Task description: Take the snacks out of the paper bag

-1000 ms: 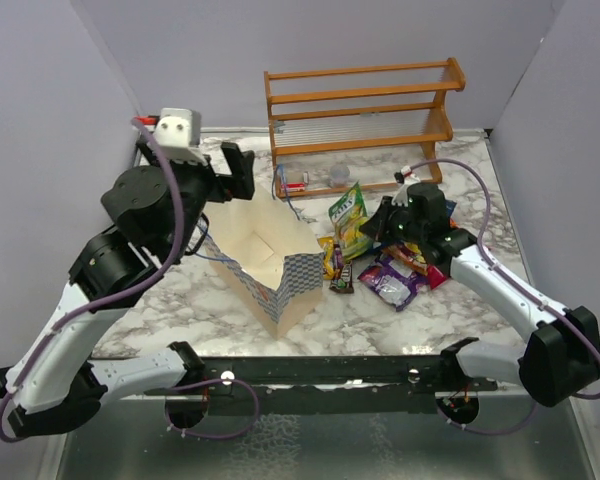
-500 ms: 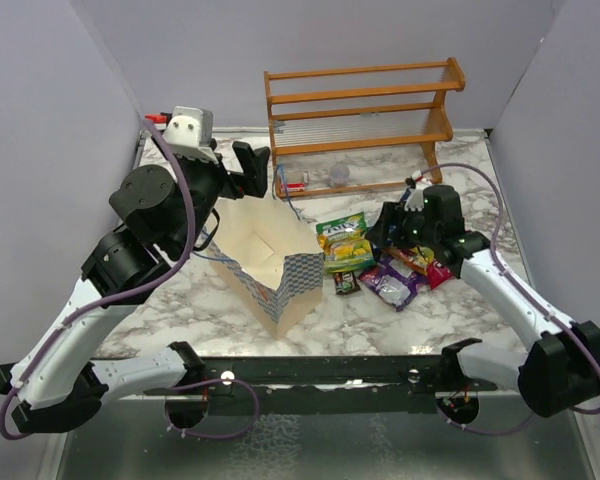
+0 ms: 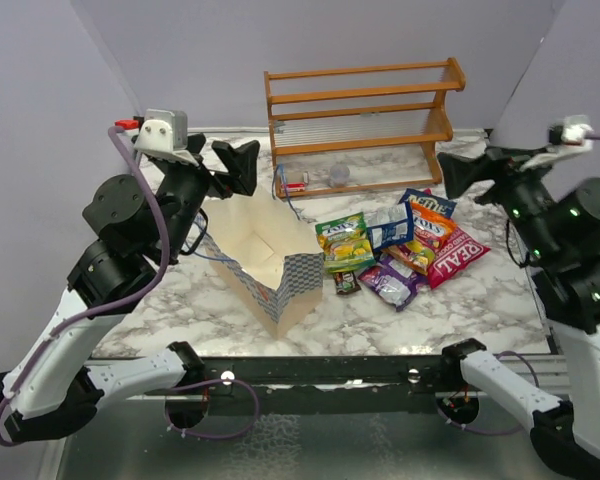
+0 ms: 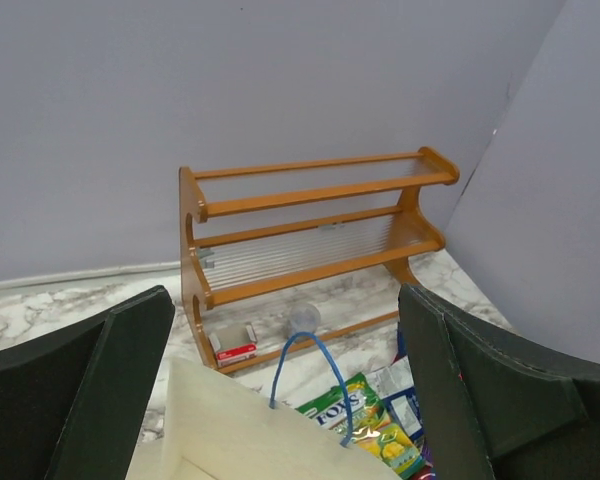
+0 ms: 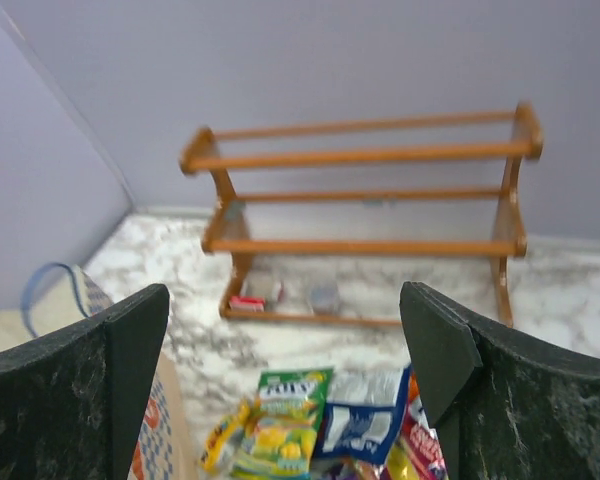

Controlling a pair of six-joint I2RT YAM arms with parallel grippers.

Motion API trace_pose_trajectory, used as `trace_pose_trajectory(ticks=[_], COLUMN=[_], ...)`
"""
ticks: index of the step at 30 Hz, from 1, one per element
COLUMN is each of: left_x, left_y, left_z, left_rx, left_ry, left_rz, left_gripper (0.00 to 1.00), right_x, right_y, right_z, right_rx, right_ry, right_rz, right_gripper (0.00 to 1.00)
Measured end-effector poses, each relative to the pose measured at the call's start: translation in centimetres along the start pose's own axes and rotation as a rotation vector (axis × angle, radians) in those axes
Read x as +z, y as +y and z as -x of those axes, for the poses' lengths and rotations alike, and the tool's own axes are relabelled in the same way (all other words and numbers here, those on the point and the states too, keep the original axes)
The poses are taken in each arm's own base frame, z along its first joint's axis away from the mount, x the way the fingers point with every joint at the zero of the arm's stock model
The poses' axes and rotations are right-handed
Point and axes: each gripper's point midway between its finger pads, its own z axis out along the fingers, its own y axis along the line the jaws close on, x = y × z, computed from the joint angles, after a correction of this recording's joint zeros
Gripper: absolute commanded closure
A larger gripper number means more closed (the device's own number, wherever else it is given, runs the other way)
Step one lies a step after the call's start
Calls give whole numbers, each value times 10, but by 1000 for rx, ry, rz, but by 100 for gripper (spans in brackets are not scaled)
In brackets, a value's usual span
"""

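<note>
The paper bag (image 3: 270, 268) lies tilted on the marble table with its mouth open upward, and only cream paper shows inside. Its blue cord handle (image 4: 317, 372) stands at the far rim. Several snacks lie in a heap right of it: a green-yellow packet (image 3: 344, 242), a silver-blue one (image 3: 390, 227), a dark blue one (image 3: 427, 205), a big red one (image 3: 458, 252), a purple one (image 3: 392, 283). My left gripper (image 3: 234, 164) hovers open above the bag's far edge. Raised high at the right, my right gripper (image 3: 468, 177) is open and empty, with the green-yellow packet (image 5: 280, 420) below it.
An orange-brown wooden rack (image 3: 360, 115) stands at the back. On its bottom shelf are a small clear cup (image 3: 338, 175) and a small red-and-white box (image 3: 295, 184). Lilac walls close in the left, back and right sides.
The right gripper opened and let the green-yellow packet drop flat beside the bag, then rose up and away to the right. The left gripper stayed open and shifted slightly above the bag.
</note>
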Motion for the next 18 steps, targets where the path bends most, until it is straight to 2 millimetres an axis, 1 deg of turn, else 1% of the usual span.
trace_pose_trajectory(ticks=[1,2,3,5,6,7,8,10,11,13,15,18], left_x=[-1,-3,-5,-11,-13,-17,-20,-25,-29,-35,-40,-41], left_y=[0,1,2,5,6,8,10,13,15,18,21,23], left_z=[4,8,11,20,25,31,37,43,46,52,57,58], left_rx=[-4,-7,-9,-14,-19,-26,-33,-43,-49,-62,-70,-72], left_ry=[-13,-22,-32,-54,-66,-83,-97,-114,-124,-143,-157,-160], left_rz=[-1,-1,-2,-1,0,1,4,8,10,14,19,26], left_gripper=[1,1,1,2,2,2,3,3,3,3,4,4], right_x=[-12,-23,-39,-63,-82,-94,-110,-129,-135,-138,-134,-122], right_y=[4,7,11,18,22,25,28,32,33,34,34,34], right_z=[19,34,51,75,93,106,124,147,154,157,156,150], right_rx=[-6,-13,-23,-41,-51,-56,-66,-76,-80,-86,-89,-90], right_ry=[-55,-101,-156,-235,-295,-337,-396,-471,-492,-502,-492,-462], right_rz=[13,26,47,77,94,104,114,125,128,131,132,131], right_gripper=[1,1,1,1,1,1,1,1,1,1,1,1])
